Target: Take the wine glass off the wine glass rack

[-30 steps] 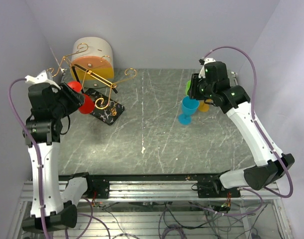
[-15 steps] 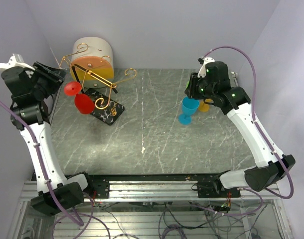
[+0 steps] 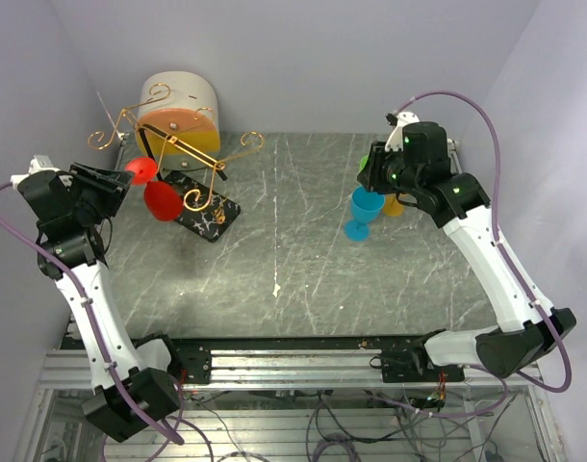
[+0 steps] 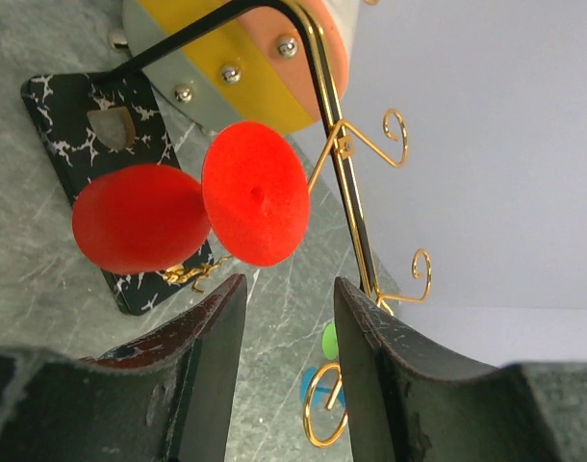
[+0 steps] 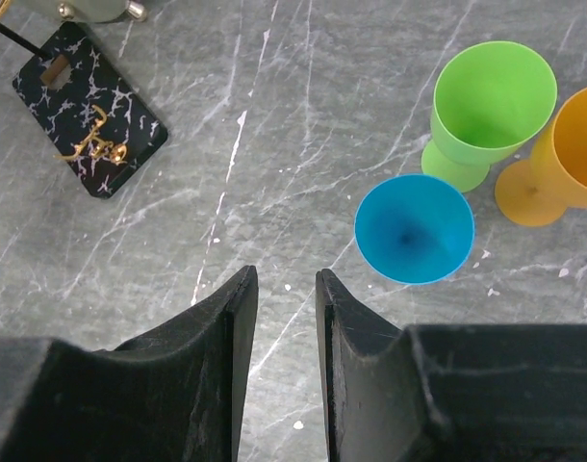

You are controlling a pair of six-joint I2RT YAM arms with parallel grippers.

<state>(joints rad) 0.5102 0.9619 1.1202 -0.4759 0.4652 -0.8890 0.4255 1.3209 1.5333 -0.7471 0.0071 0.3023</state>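
A red wine glass (image 3: 157, 192) hangs tilted on the gold wire wine glass rack (image 3: 192, 146), which stands on a black speckled base (image 3: 209, 218) at the back left. My left gripper (image 3: 120, 183) is just left of the glass, open and empty. In the left wrist view the glass (image 4: 149, 229) shows its round foot towards me, just beyond my open left gripper (image 4: 290, 283), beside the gold rail (image 4: 356, 197). My right gripper (image 3: 374, 171) hovers over the right side, open and empty; it also shows in the right wrist view (image 5: 285, 274).
A cream drum with an orange face (image 3: 181, 114) stands behind the rack. A blue glass (image 3: 362, 212), a green glass (image 5: 491, 101) and an orange glass (image 5: 563, 159) stand upright at the right. Purple walls close in on the left, back and right.
My left gripper has drawn back to the left from the red glass, rising first and then dropping lower. The glass stays on the rack. The right arm has barely moved.
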